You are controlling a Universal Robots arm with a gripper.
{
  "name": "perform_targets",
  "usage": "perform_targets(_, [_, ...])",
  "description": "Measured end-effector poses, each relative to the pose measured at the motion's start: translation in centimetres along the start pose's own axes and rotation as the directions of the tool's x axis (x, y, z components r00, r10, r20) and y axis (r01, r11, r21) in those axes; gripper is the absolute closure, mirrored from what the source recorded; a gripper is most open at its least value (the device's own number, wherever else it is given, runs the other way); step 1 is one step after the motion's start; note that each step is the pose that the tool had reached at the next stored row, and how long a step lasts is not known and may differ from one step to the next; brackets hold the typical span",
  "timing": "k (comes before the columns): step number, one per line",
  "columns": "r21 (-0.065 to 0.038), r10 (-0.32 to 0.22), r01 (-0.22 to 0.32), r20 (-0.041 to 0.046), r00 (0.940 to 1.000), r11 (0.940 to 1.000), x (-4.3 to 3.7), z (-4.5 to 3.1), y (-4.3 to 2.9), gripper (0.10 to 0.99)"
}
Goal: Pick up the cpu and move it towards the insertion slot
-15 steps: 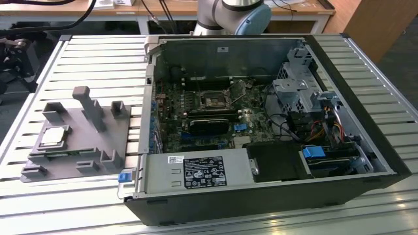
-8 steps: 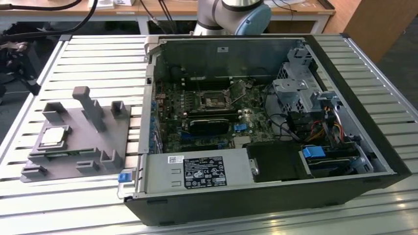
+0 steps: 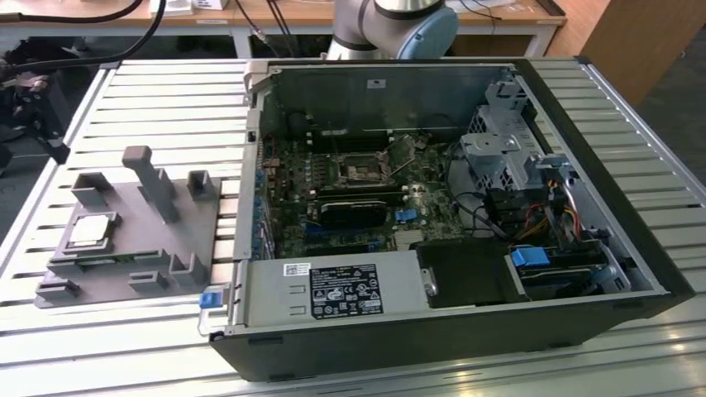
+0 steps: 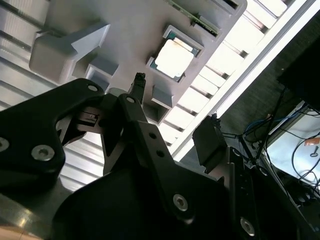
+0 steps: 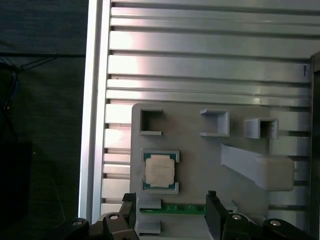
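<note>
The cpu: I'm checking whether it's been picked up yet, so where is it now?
The cpu lies on the grey fixture plate, at the exterior view's left, outside the open computer case.

Silver-grey arm (image 3: 355,33), pale blue joint cap (image 3: 428,23); black jaws (silver screw heads (image 4: 180,202)).
</note>
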State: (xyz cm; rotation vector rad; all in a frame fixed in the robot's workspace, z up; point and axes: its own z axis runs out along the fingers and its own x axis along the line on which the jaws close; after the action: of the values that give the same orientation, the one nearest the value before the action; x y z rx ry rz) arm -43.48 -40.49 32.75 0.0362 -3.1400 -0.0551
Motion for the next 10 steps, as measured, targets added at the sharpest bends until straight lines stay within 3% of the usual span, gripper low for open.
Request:
perform_targets(6, [0.0, -0.001, 0.001, 0.0, 1.0, 1.0, 0.17, 0.67, -0.03, 0.416])
perform_targets(7, [0.0, -0.001, 0.001, 0.0001, 1.0, 1.0, 0.18, 0.8, -0.04, 0.353])
perform_targets(10, [0.0, -0.001, 0.001, 0.0001, 1.0, 1.0, 0.21, 1.21, -0.05, 0.353])
